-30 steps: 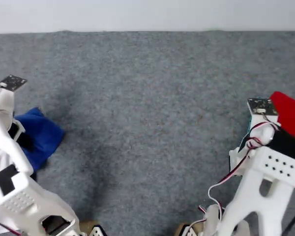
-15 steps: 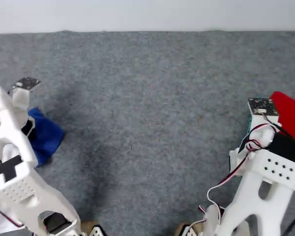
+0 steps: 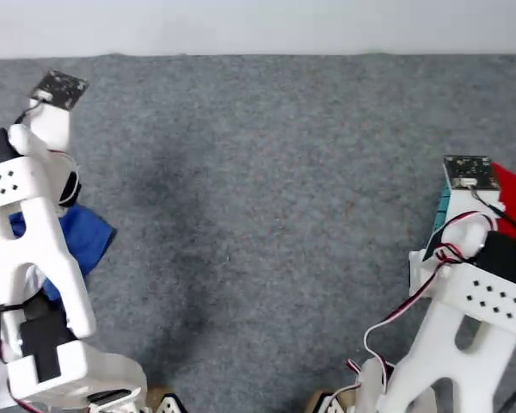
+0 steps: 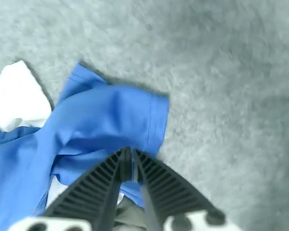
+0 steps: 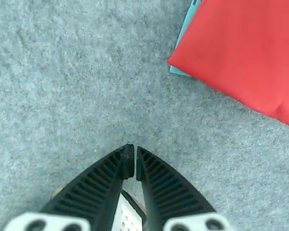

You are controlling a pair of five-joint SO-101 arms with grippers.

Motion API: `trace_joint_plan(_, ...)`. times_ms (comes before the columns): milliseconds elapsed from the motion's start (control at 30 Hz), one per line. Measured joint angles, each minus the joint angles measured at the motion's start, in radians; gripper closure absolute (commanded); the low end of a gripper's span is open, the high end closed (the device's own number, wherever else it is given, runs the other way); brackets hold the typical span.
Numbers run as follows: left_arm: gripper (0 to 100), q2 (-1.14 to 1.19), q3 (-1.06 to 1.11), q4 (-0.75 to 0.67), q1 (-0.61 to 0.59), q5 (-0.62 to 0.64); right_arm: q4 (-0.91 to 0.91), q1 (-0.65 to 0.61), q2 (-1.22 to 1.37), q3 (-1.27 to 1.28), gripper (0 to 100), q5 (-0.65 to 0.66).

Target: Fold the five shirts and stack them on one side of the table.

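Note:
A crumpled blue shirt (image 3: 88, 241) lies at the table's left side, partly over a white shirt (image 4: 14, 101). My left gripper (image 4: 131, 161) hangs above the blue shirt (image 4: 111, 115), shut, and I cannot see any cloth pinched between its fingers. At the right edge a folded red shirt (image 3: 512, 200) rests on a teal one (image 3: 441, 208). Above bare carpet beside that stack, my right gripper (image 5: 132, 155) is shut on nothing; the red shirt (image 5: 245, 48) and the teal edge (image 5: 181, 71) lie just beyond its tips.
Grey carpet (image 3: 267, 172) covers the table, with wide free room in the middle between the two arms. A pale wall (image 3: 258, 26) runs along the far edge. The white arm bodies stand at the near left (image 3: 34, 258) and near right (image 3: 473, 318).
The left arm has lifted and swung toward the far edge, away from the blue shirt, which has stayed in place. The right arm has shifted slightly toward the far side.

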Motion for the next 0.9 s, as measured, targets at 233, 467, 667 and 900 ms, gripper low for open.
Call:
trace_joint_plan(233, 81, -0.081, 0.204, 0.006, -0.106, -0.163, -0.014, 0.000, 0.000, 0.000, 98.0, 0.012)
trace_joint_plan(467, 81, -0.103, 0.324, 0.009, -0.189, -0.391, -0.014, 0.000, 0.072, 0.008, 98.0, 0.049)
trace_joint_plan(667, 81, -0.101, 0.328, 0.009, -0.215, -0.574, -0.014, 0.000, 0.178, 0.008, 98.0, 0.049)
trace_joint_plan(900, 81, -0.038, 0.328, -0.075, -0.270, -0.703, -0.020, 0.000, 0.236, 0.008, 98.0, 0.049)
